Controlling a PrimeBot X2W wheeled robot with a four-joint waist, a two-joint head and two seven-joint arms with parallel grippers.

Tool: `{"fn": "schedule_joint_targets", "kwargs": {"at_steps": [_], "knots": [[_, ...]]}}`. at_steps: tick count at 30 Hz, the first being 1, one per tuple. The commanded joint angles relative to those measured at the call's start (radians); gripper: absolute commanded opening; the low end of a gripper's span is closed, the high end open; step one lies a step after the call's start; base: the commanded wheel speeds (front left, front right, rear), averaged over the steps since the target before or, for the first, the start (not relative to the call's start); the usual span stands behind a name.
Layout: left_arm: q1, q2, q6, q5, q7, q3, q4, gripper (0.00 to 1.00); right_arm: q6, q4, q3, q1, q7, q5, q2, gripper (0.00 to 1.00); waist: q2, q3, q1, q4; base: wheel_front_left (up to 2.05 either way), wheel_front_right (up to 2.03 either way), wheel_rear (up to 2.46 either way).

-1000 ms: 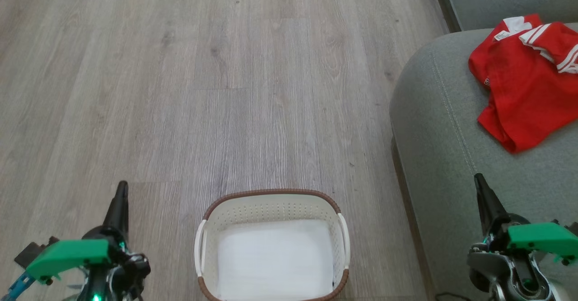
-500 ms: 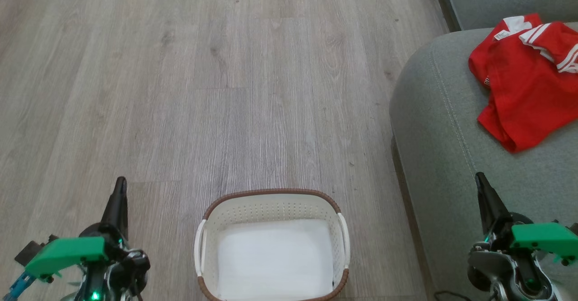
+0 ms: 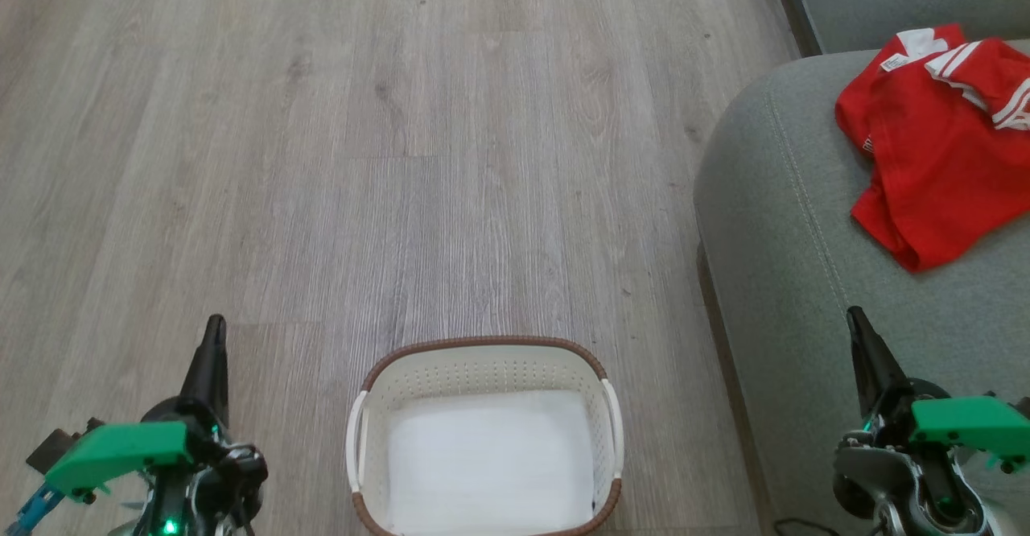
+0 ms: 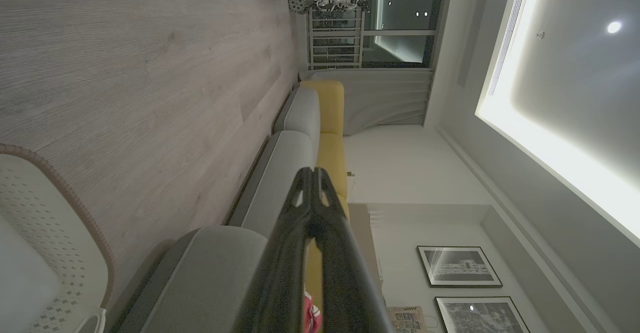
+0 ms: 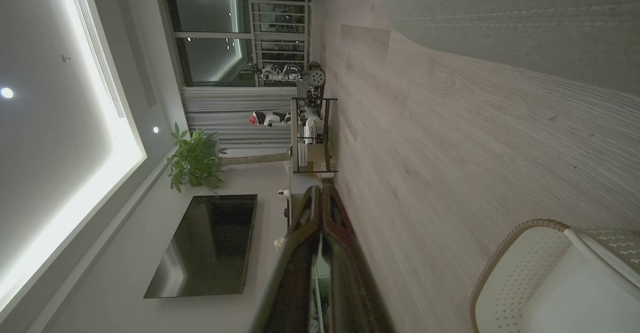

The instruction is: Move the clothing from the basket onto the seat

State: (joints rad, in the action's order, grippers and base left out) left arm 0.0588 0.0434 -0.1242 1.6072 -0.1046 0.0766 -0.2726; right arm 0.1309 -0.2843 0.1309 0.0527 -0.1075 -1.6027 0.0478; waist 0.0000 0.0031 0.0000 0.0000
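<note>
Pale grey wood-grain plank floor (image 3: 386,158) runs under and ahead of the small oval cream plastic basket with perforated walls, brown woven-look rim and white side handles (image 3: 481,341); basket sits on the floor at bottom centre of head view, white bottom showing.

Large grey-green fabric sofa seat with rounded corner and stitched seam (image 3: 788,262) stands just right of the basket, a strip of floor between them.

Bright red thin sports clothing with white stripes and trim (image 3: 925,166) lies crumpled on the seat, well apart from the basket, beyond it and to its right, running off the head view's right edge; small white label (image 3: 893,62) at its far end.

Left gripper, two long dark fingers (image 3: 214,325), is left of the basket over the floor; fingers pressed together, holding nothing.

Right gripper, same dark fingers (image 3: 853,315), is right of the basket, in front of the seat; fingers pressed together, holding nothing.

Each wrist view shows its own fingers meeting at the tips, with the basket rim in a lower corner.
</note>
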Motion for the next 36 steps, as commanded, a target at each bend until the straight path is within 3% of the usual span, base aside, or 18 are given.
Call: {"fn": "schedule_joint_targets", "kwargs": {"at_steps": [1,36], "knots": [[0.049,0.008,-0.007,0.002,-0.008,0.036,0.027,0.0,0.0,0.039,-0.017,0.055,-0.006,-0.006,0.002,0.0,0.0,0.0,0.0,0.0,0.0,0.0,0.0],[0.049,0.008,-0.007,0.001,-0.009,0.037,0.027,0.0,0.0,0.039,-0.017,0.055,-0.006,-0.006,0.002,0.0,0.0,0.0,0.0,0.0,0.0,0.0,0.0]]}}
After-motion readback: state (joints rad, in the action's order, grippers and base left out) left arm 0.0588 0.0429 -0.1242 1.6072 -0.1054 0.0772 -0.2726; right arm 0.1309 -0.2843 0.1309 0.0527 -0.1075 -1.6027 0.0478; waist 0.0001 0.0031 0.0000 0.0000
